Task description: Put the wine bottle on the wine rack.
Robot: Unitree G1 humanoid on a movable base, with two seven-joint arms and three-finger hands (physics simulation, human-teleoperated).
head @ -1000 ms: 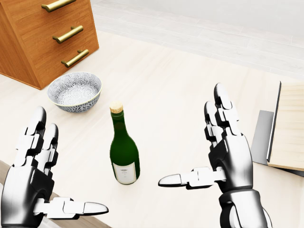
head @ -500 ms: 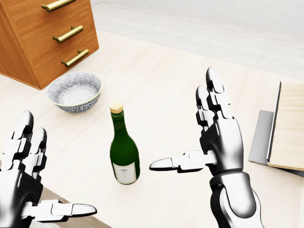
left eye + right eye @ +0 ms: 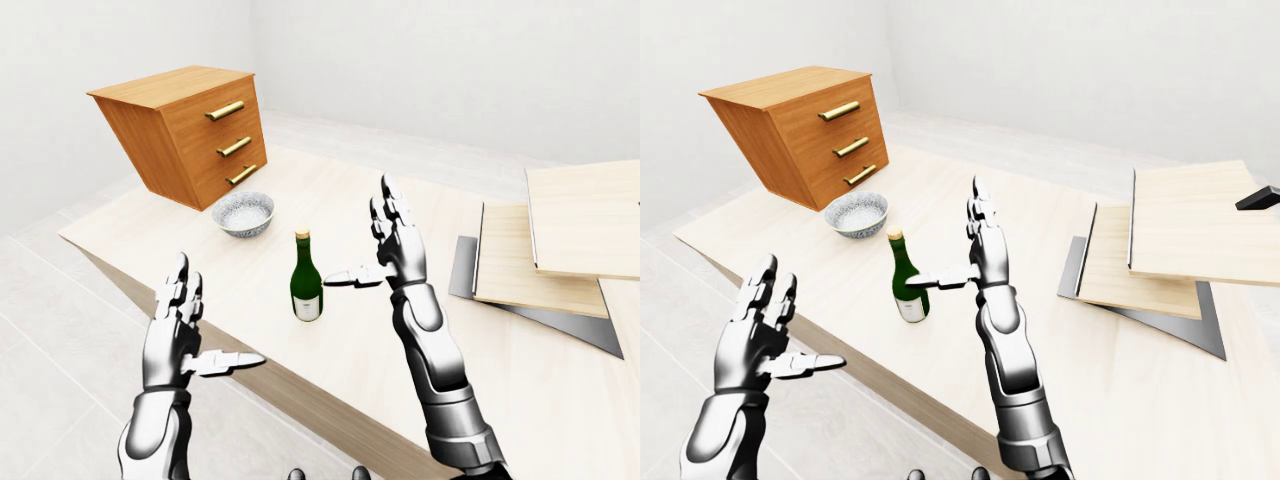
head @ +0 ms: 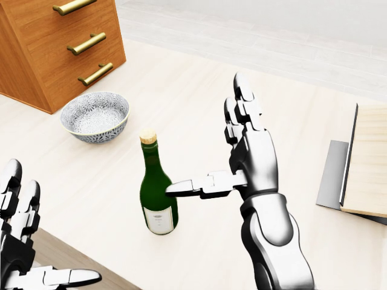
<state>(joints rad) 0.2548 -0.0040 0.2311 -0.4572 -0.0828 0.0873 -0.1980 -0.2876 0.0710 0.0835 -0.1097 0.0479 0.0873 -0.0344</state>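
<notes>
The right hand (image 4: 245, 163) is hovering spread, grasping nothing, beside the upright bottle (image 4: 157, 193) near the counter's (image 4: 199, 103) near edge, probably lining up a grip. The left hand (image 3: 178, 335) is hanging unclenched off that edge, out of the way.

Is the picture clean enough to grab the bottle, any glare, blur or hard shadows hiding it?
Head view: sharp, no blur; the wine bottle shows a soft highlight on its green glass, label legible; light is flat, with hardly any shadow on the table. Left-eye view: equally sharp, the right hand open beside the bottle; left hand clear.
</notes>
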